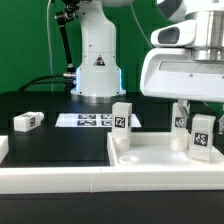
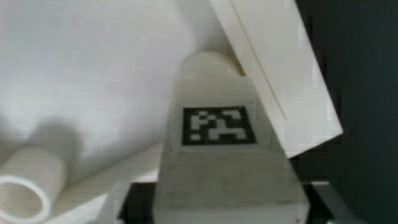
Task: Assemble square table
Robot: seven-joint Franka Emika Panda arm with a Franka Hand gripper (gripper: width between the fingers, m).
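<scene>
At the exterior view's right, the hand [image 1: 201, 112] hangs over the tabletop [image 1: 90, 172], and the held leg [image 1: 203, 137] stands upright between its fingers. The jaws are part-way closed, one on each side of this leg, so the hand has hold of it. Its tag faces the camera. Its lower end is low inside the rim near the tabletop's right end; whether it touches the surface I cannot tell.

The tabletop lies flat on the black counter [image 1: 50, 135], at the front right of the exterior view, raised rim up. The corner leg [image 1: 122, 120] stands upright on it by the far rim, near the tabletop's left corner. The back leg [image 1: 182, 121] stands just beside the held leg, on the exterior view's left of it and a little farther back. The loose leg [image 1: 27, 121] lies on its side on the counter, well apart from the tabletop, toward the exterior view's left.

The marker board [image 1: 92, 120] lies flat on the counter behind the tabletop, in front of the arm base [image 1: 97, 62].

In the wrist view the held leg [image 2: 217, 125] fills the middle, tag toward the camera, with a dark finger [image 2: 317, 200] on either side. Behind it are the tabletop [image 2: 89, 80] and its rim [image 2: 267, 60]. A short round stub [image 2: 32, 185] rises from the tabletop beside the leg.
</scene>
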